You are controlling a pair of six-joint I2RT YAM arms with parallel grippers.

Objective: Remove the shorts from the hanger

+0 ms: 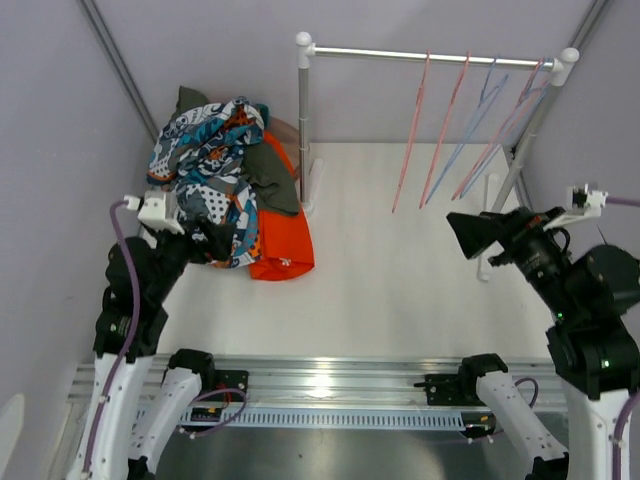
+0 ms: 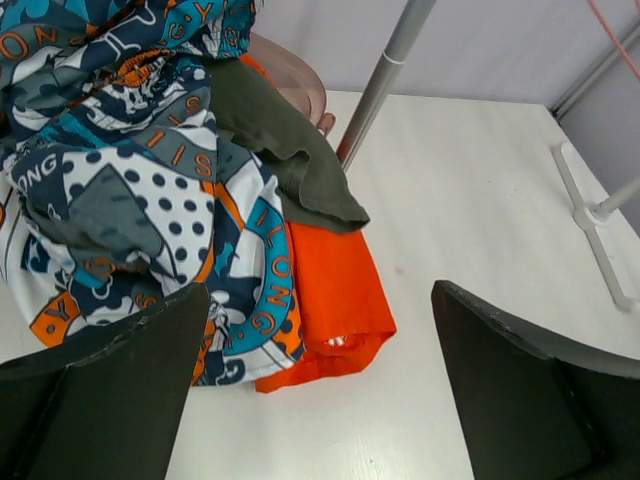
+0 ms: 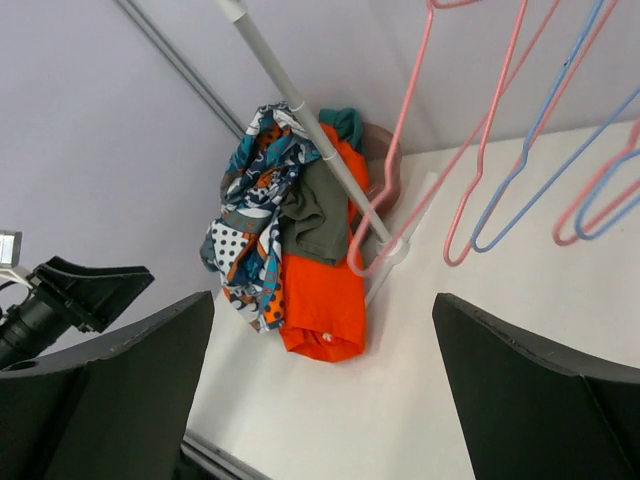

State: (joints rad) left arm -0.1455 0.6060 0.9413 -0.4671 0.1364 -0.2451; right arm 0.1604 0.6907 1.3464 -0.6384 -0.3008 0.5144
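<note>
Left hand (image 2: 315,330) spread wide, gripping nothing, well above and in front of the heap on the tabletop (image 2: 480,200): printed shorts (image 2: 130,190) on top, over olive shorts (image 2: 280,140) and orange shorts (image 2: 335,290). Right hand (image 3: 322,320) also agape, well apart, near the hangers (image 1: 460,125).

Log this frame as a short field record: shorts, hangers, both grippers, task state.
shorts: one pile on the table left of the rack post; printed shorts on top, olive green shorts and orange shorts partly beneath
hangers: pink and blue, all bare on the rail
left gripper: open, empty, well above and short of the pile
right gripper: open, empty, near the hangers
task state: no shorts on any hanger
</note>
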